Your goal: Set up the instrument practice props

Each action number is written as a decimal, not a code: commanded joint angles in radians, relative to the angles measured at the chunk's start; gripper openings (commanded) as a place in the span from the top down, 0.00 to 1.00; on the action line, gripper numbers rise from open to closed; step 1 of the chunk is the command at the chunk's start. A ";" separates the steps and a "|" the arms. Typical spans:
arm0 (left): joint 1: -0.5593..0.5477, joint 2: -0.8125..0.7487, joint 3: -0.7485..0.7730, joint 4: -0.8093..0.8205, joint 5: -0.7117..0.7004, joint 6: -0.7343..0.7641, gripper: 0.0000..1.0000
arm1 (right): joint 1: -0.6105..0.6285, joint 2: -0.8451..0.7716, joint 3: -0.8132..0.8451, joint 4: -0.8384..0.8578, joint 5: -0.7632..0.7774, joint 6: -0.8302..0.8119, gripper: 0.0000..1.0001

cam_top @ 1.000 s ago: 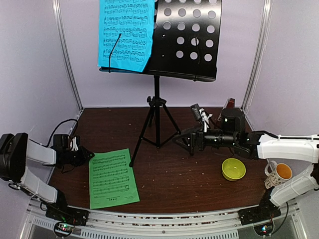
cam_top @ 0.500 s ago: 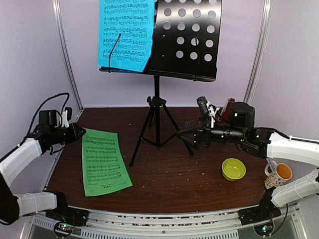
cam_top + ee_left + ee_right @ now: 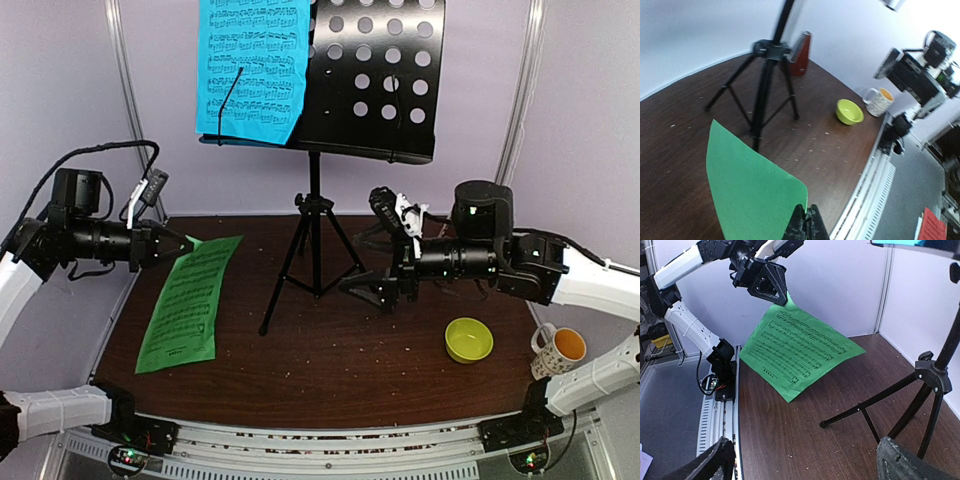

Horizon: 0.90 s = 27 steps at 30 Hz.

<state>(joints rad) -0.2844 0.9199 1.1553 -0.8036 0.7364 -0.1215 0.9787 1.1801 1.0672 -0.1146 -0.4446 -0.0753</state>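
Observation:
The black music stand rises on its tripod at the back middle of the table. A blue music sheet rests on the left half of its perforated desk. My left gripper is shut on a top corner of the green music sheet, which hangs slanted above the table's left side. The left wrist view shows the sheet's plain back pinched in the left gripper. My right gripper stands open near the tripod's right legs, empty. The reddish metronome stands at the back right, behind the right arm.
A yellow-green bowl and a spotted white mug sit at the front right, under the right arm. Tripod legs spread low over the brown tabletop. Crumbs dot the wood. A metal rail runs along the near edge.
The left gripper closed on the green sheet and lifted it off the table, up and toward the back left. The right arm rose a little and reached further left.

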 commanded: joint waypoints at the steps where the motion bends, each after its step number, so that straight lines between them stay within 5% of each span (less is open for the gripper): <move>1: -0.176 0.020 0.079 -0.105 0.073 0.049 1.00 | 0.071 0.018 0.095 -0.138 0.118 -0.135 0.00; 5: -0.333 0.079 0.145 -0.099 -0.006 0.018 1.00 | 0.154 0.064 0.181 -0.203 0.201 -0.195 0.00; 15: -0.517 0.235 0.258 -0.046 0.008 0.012 1.00 | 0.302 0.207 0.346 -0.329 0.334 -0.253 0.08; 27: -0.563 0.305 0.276 0.058 0.023 -0.028 1.00 | 0.320 0.274 0.359 -0.290 0.403 -0.132 0.47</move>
<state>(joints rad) -0.8391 1.2152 1.3991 -0.8249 0.7513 -0.1303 1.2919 1.4567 1.4132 -0.4355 -0.0822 -0.2630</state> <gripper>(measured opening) 0.006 0.577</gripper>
